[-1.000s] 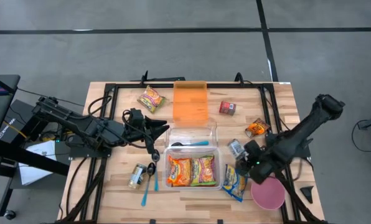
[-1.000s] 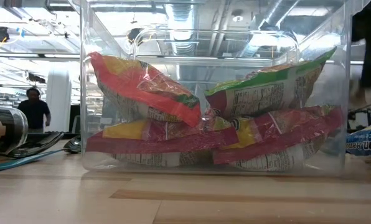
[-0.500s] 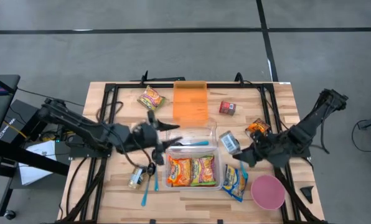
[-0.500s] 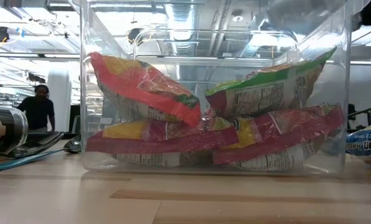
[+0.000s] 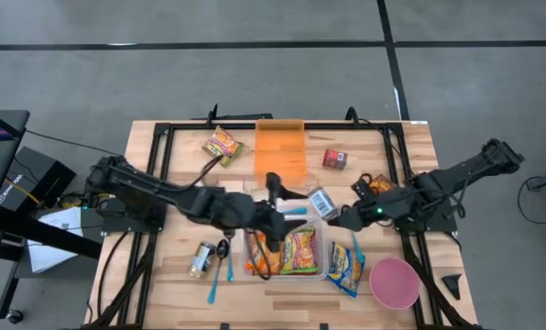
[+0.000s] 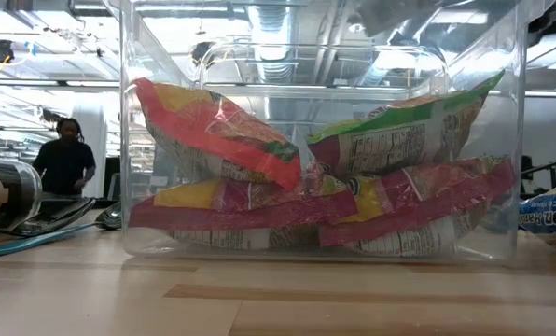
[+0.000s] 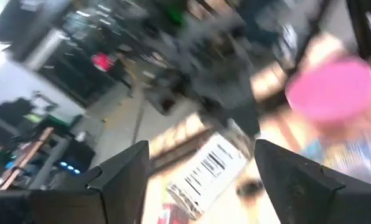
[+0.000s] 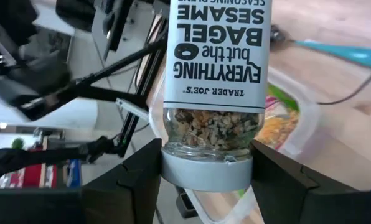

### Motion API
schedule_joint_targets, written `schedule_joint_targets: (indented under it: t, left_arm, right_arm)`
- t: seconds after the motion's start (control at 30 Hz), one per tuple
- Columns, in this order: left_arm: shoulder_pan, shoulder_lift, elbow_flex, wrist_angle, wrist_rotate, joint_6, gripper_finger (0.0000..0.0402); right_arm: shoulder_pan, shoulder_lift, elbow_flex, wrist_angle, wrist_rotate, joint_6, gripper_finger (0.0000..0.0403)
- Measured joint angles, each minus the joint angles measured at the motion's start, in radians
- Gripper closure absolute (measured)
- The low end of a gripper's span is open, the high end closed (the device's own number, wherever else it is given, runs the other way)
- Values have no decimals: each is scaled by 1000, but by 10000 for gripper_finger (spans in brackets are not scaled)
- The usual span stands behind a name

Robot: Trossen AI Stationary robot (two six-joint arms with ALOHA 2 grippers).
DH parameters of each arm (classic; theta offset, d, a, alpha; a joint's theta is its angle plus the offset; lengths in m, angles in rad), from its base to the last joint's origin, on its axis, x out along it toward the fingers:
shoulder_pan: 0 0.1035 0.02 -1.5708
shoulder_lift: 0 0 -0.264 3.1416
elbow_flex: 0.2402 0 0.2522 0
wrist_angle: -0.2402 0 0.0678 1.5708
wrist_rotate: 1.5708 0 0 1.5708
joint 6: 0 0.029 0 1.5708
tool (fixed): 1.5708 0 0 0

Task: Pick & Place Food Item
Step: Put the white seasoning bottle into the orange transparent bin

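My right gripper [image 5: 339, 216] is shut on a seasoning jar [image 5: 322, 203] with a white label and grey cap. It holds the jar above the far right corner of the clear container [image 5: 321, 240]. The container holds several noodle packets [image 5: 284, 251], which also show in the low view [image 6: 306, 187]. My left gripper [image 5: 275, 211] is open and empty over the container's left part. In its wrist view [image 7: 204, 186] the jar [image 7: 207, 171] lies ahead, between the fingers and apart from them. My right gripper pinches the jar at its grey cap end [image 8: 207, 167] between the two fingers, one on each side of the cap. The fingers come slanting down from the table's right. The jar is lifted clear and sticks out ahead of the fingers, its bottom toward the table's left.
The orange lid [image 5: 280, 151] lies behind the container. A snack packet [image 5: 223, 145], a red box [image 5: 334, 159] and an orange packet [image 5: 378, 188] lie at the far side. A pink bowl [image 5: 394, 282], a blue packet [image 5: 346, 266], a lying jar [image 5: 201, 259] and spoons [image 5: 220, 268] lie near.
My right gripper has lifted the seasoning jar higher and carried it slightly left and toward the far edge, to above the container's corner. My left gripper has gone toward the table's right, from beside the container to over it.
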Motion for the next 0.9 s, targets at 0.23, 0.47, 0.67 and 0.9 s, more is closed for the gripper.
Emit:
schedule_joint_targets:
  t: [0.23, 0.47, 0.67, 0.9]
  left_arm:
    - [30, 56, 125, -259, 106, 123, 119]
    - [24, 56, 131, -392, 154, 155, 118]
    - [22, 65, 131, -351, 100, 247, 118]
    - [23, 65, 130, -391, 93, 255, 118]
  right_arm:
    - [-109, 59, 0, 62, -197, -62, 204]
    - [-193, 89, 6, 108, -303, -86, 204]
    - [-238, 167, 64, 130, -364, -134, 204]
    - [-276, 298, 172, 142, -391, -195, 204]
